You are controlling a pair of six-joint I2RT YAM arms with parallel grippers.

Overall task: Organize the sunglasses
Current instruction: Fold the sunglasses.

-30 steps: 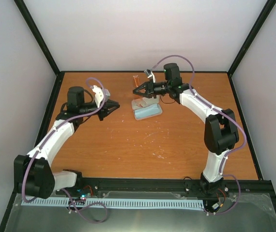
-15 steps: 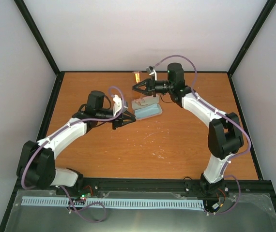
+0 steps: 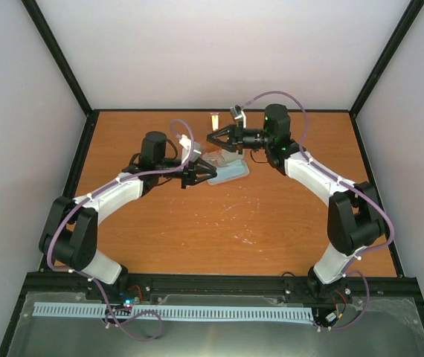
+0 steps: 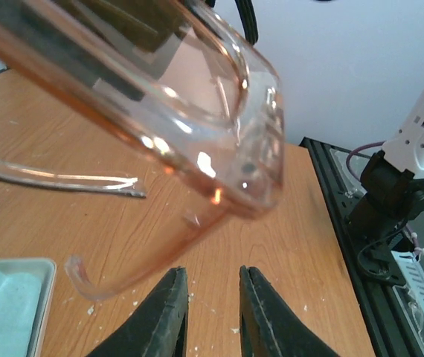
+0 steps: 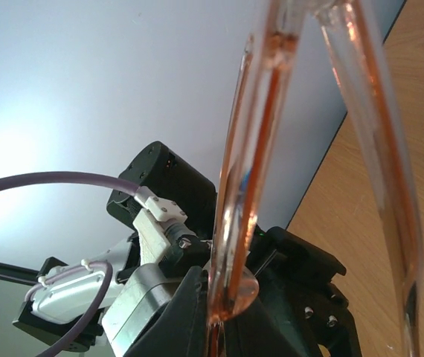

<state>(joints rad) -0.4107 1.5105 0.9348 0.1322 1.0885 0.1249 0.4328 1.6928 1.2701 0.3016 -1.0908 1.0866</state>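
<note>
Hanging over the desk (image 3: 271,223) near its far edge, sunglasses (image 3: 214,118) (image 4: 219,111) (image 5: 234,186) clamped in right fingers (image 5: 184,314), left fingers (image 4: 167,312) just short of the frame, slightly apart, empty, not touching it.

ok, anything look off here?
Sunglasses are pinched in the right jaws, hanging tilted above the table with temples unfolded. White flecks are scattered on the table near its middle.

The left gripper (image 3: 207,175) has swung from the left of the frame to the centre, just beside the oblong case with pale blue inside (image 3: 230,172); the right gripper (image 3: 212,138) edged slightly right, carrying the see-through amber-brown sunglasses (image 3: 215,119)
</note>
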